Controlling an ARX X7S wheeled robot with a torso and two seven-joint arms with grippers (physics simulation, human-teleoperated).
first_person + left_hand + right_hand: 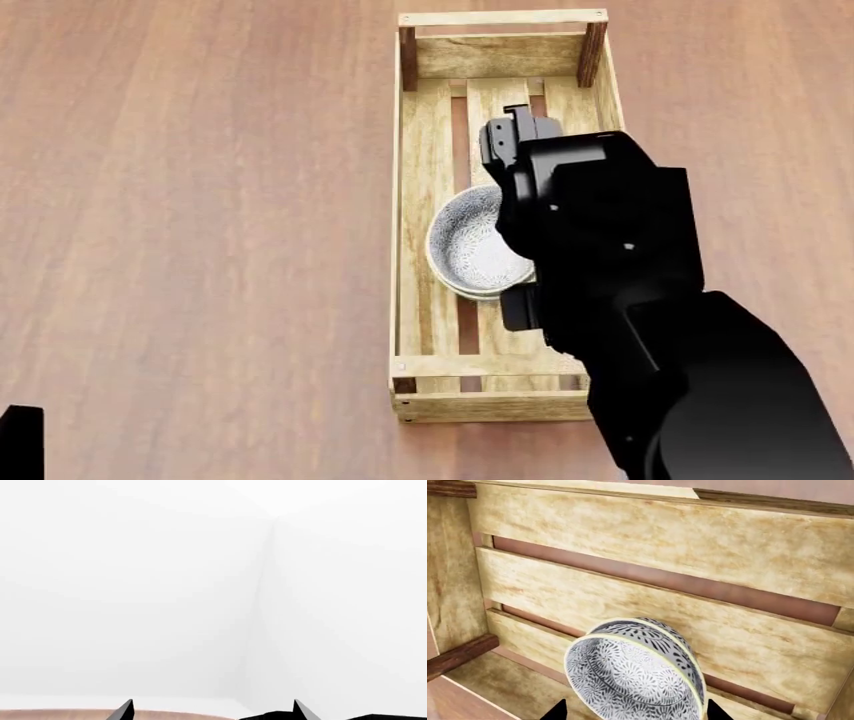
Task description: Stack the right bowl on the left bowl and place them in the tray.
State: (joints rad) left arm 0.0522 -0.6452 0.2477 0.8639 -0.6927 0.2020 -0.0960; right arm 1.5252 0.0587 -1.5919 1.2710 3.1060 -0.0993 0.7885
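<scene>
Right arm reaches down over tray; fingers straddle stacked bowls, grip unclear. Left fingers spread, raised off bench.

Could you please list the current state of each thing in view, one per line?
Pale slatted wooden tray: upright on the brown wooden table, holding the bowls.
Two patterned grey-white bowls: stacked, nested, inside the tray.
Right gripper: fingertips either side of the stack; grip unclear.
Left gripper: open, holding nothing, facing a white wall.
</scene>
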